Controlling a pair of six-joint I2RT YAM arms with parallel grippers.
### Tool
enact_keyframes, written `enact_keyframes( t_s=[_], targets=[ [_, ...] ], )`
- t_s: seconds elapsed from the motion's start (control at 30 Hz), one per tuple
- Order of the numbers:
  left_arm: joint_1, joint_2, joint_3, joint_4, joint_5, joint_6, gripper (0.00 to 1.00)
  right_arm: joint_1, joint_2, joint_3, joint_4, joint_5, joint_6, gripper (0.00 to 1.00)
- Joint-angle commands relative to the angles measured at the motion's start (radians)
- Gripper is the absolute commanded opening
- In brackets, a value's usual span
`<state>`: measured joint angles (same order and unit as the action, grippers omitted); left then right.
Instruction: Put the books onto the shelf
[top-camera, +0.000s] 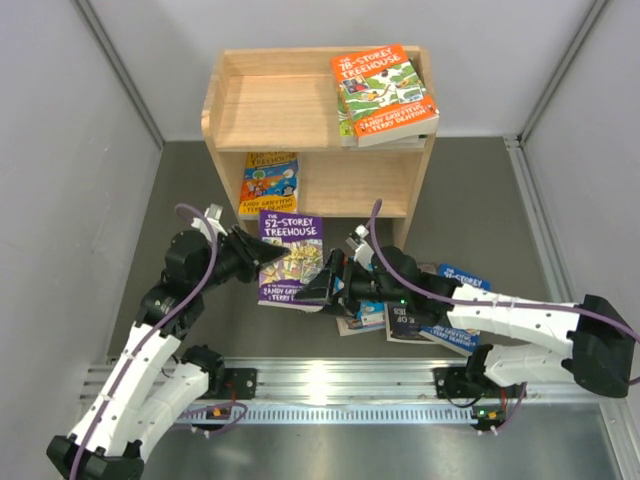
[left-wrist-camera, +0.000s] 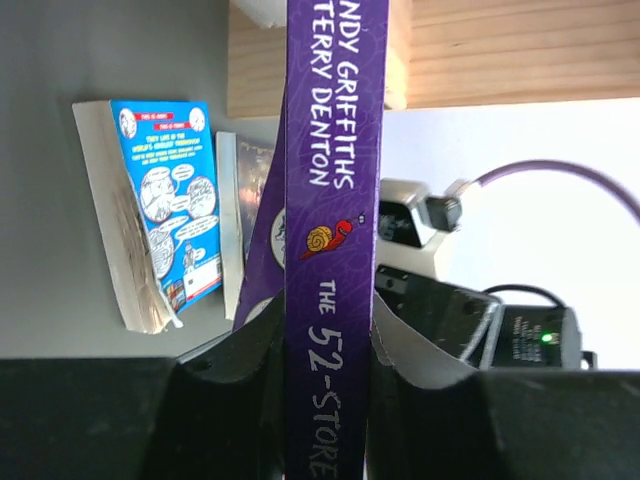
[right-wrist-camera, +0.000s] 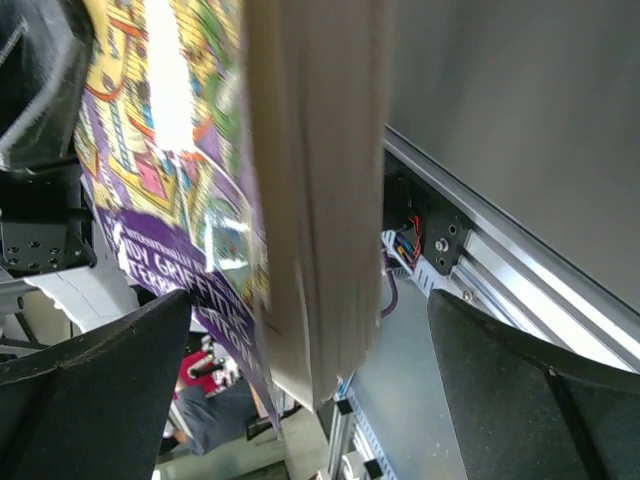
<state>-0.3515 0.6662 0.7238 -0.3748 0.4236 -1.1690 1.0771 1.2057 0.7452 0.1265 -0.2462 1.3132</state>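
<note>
Just in front of the shelf (top-camera: 222, 92), the left gripper (top-camera: 264, 252) is clamped on the spine of the purple book (top-camera: 291, 250). Its cover reads "The 52-Storey Treehouse" and its spine "Andy Griffiths Terry Denton". The right gripper (top-camera: 322, 285) is released, its fingers wide of the page edge. On the shelf's top, at right, lies the orange book (top-camera: 385, 88), "The 78-Storey Treehouse". A yellow book (top-camera: 268, 180) lies in the lower tier.

Lab cell: grey panels (top-camera: 60, 150), aluminium rail (top-camera: 340, 385)
</note>
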Motion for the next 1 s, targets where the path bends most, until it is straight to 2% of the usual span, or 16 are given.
enact_keyframes(
  t_s=[0.0,0.1,0.3,0.5,0.7,0.93,0.97],
  targets=[
    [0.000,-0.010,0.077,0.109,-0.032,-0.063,0.00,0.017,-0.056,-0.043,0.001,0.018,0.024,1.00],
    [0.000,-0.019,0.080,0.168,-0.042,-0.130,0.00,0.017,-0.084,-0.075,0.073,0.019,0.081,1.00],
    [0.000,-0.043,0.036,0.306,-0.048,-0.280,0.00,0.020,-0.061,-0.187,0.492,0.024,0.256,1.00],
    [0.000,-0.079,-0.026,0.420,-0.062,-0.388,0.00,0.035,0.005,-0.184,0.709,0.061,0.328,1.00],
    [0.000,-0.125,-0.112,0.528,-0.103,-0.506,0.00,0.050,0.075,-0.191,0.876,0.123,0.403,1.00],
    [-0.001,-0.163,-0.139,0.522,-0.120,-0.540,0.00,0.057,0.106,-0.184,0.927,0.206,0.429,1.00],
    [0.000,-0.171,-0.142,0.519,-0.124,-0.546,0.00,0.057,0.100,-0.187,0.920,0.215,0.428,0.97]
  ],
)
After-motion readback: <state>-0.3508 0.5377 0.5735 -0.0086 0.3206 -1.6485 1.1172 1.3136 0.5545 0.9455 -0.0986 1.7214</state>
